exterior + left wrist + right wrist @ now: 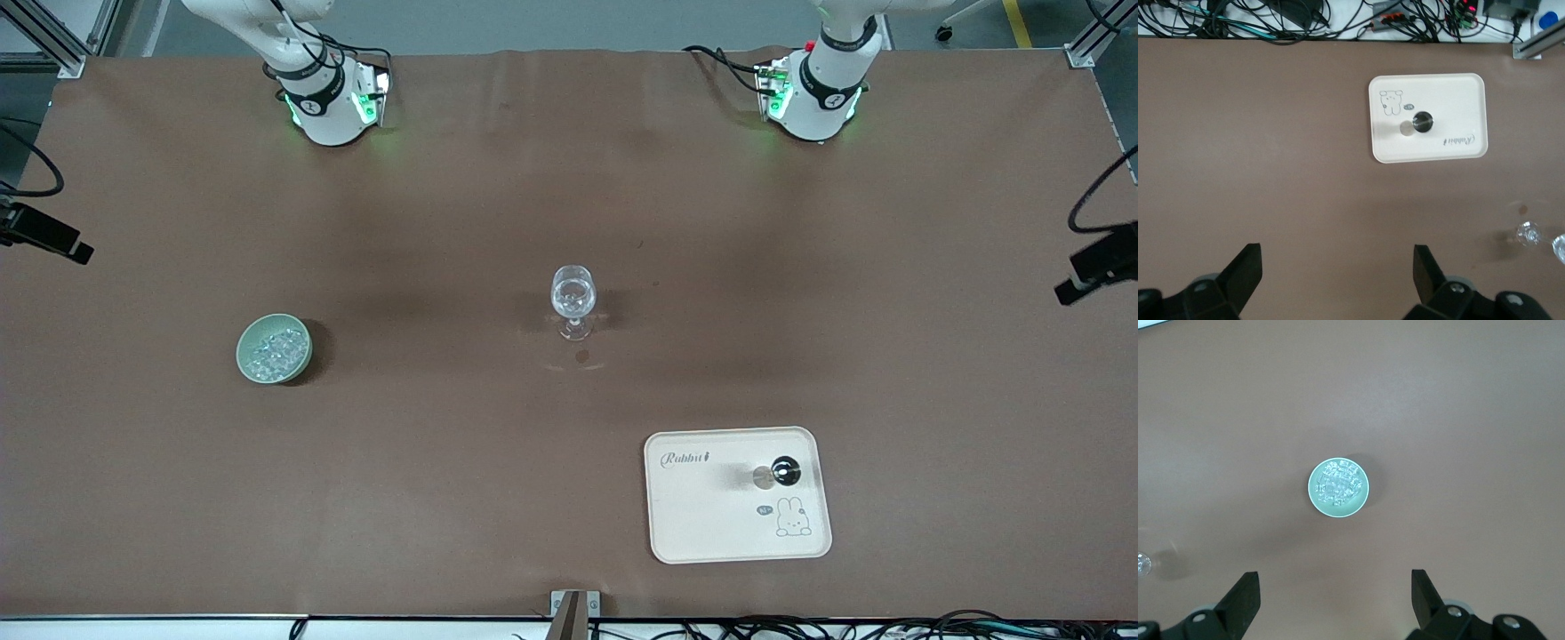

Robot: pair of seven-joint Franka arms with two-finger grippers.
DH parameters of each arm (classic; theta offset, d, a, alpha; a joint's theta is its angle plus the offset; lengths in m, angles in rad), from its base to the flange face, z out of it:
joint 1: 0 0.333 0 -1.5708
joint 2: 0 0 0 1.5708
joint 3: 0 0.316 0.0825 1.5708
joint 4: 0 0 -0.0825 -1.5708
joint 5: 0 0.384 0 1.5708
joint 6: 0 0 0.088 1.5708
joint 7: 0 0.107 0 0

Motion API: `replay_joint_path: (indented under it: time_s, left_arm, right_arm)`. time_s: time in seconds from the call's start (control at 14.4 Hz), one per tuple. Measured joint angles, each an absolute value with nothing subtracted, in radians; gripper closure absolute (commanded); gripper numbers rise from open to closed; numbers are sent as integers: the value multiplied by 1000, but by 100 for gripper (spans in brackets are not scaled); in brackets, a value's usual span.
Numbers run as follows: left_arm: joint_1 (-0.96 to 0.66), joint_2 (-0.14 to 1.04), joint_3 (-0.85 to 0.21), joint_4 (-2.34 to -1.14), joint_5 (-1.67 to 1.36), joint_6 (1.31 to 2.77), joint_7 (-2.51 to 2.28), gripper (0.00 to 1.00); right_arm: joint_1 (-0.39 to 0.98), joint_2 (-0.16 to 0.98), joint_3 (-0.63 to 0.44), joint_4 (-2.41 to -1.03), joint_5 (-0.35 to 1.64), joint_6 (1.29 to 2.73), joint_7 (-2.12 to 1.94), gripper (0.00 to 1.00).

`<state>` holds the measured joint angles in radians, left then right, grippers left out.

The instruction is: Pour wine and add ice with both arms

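Dark round-topped object on tray [702, 516]

Legible text: "Rabbit" script showing on cream tray [711, 533] | rabbit drawing appearing beside it | other markings reading illegible

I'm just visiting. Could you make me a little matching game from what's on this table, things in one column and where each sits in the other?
Things:
1. ice
2. wine glass
3. dark round-topped object

Places:
A. on the cream rabbit tray
B. in the green bowl
C. standing alone mid-table

Pairs: 1-B, 2-C, 3-A
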<state>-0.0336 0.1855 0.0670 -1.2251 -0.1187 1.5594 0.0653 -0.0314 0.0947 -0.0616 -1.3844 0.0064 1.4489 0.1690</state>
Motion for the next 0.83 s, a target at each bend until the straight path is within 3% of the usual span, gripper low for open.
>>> replay_joint_path:
  time_s: [0.35, 0.63, 0.83]
  left_arm:
    - [-33, 47, -12, -1371, -100, 1532, 10, 0]
    - [-40, 15, -93, -1416, -52, 1532, -109, 0]
    - [-51, -21, -93, -1470, -43, 1532, -105, 0]
  right_arm:
    - [-31, 78, -57, -1423, 6, 1491, 167, 0]
    - [-32, 54, -52, -1443, 7, 1493, 167, 0]
    - [-32, 51, -52, -1449, 7, 1490, 167, 0]
